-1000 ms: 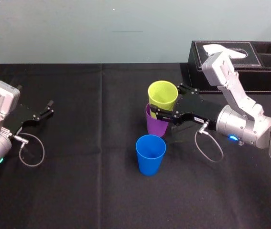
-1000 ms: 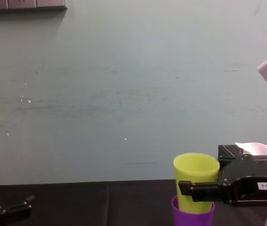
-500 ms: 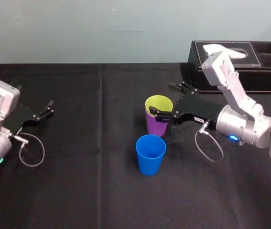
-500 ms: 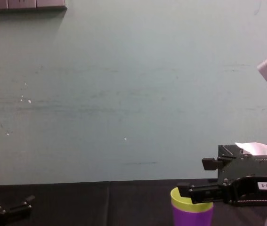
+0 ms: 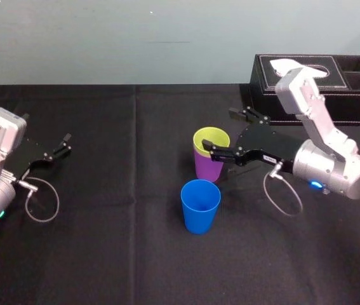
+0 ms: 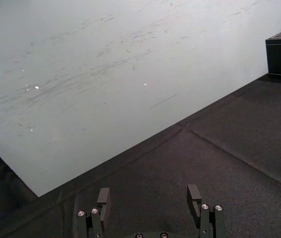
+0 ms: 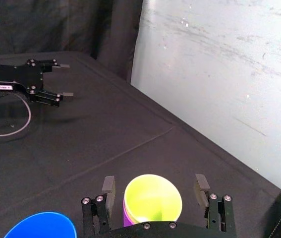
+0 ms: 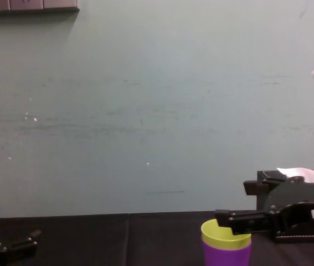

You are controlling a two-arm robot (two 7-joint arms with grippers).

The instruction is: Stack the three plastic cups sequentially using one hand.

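Yellow-green cup (image 5: pixel 212 138) now inside purple cup (image 5: pixel 206 169)

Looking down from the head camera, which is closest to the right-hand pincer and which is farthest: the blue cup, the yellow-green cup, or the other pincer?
Measured from the right pincer:
1. Yellow-green cup, nested in the purple cup, between the pincer's open fingers.
2. Blue cup, standing alone, nearer the robot.
3. Left pincer, far off on the robot's left side.

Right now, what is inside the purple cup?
The yellow-green cup sits nested inside the purple cup; only its rim and inner wall show above. Its lower body and the purple cup's bottom are covered.
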